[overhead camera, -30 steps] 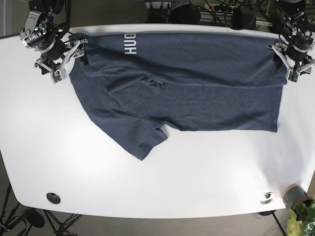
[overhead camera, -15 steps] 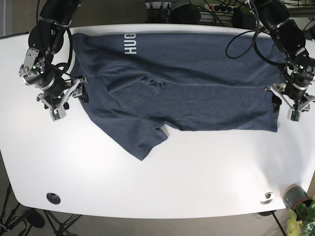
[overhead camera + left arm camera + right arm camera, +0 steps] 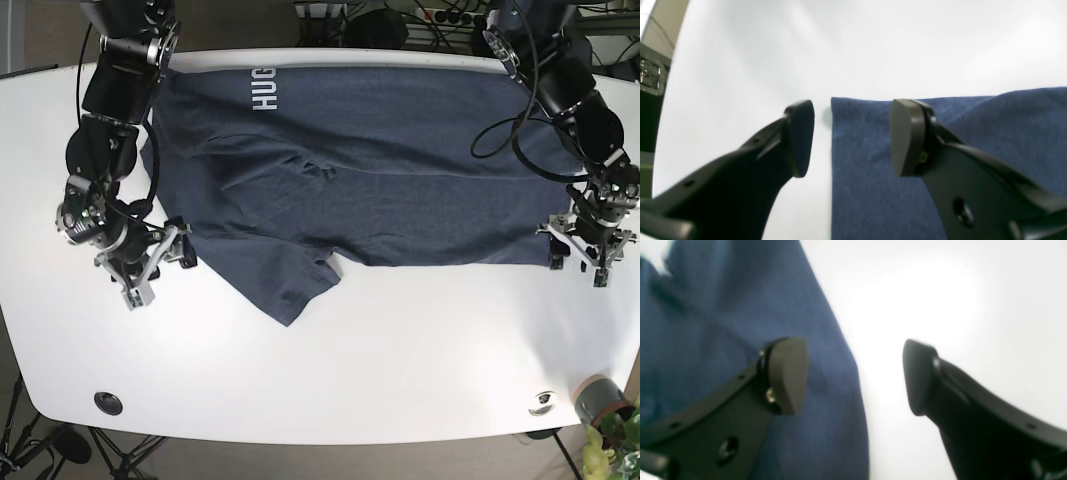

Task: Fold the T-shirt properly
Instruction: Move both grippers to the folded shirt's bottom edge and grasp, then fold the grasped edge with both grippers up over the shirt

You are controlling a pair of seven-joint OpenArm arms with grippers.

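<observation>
A dark blue T-shirt [image 3: 380, 170] lies flat across the back half of the white table [image 3: 400, 350], with white lettering near the collar and one sleeve [image 3: 290, 280] pointing to the front. My left gripper [image 3: 578, 262] is open at the shirt's front right corner. In the left wrist view the left gripper [image 3: 851, 136] straddles that corner's edge [image 3: 860, 200], one fingertip [image 3: 800, 133] over bare table. My right gripper [image 3: 160, 275] is open at the shirt's left edge. In the right wrist view the right gripper [image 3: 853, 373] straddles the shirt's edge [image 3: 706, 323]. Neither holds cloth.
A black round grommet [image 3: 108, 402] sits at the front left of the table, a silver disc [image 3: 544, 402] at the front right. A grey cup with a plant [image 3: 600, 400] stands off the front right corner. Cables hang behind the back edge.
Both arms have moved from the shirt's back corners toward the front along its sides. Both grippers stay open and empty. The shirt has not moved.
</observation>
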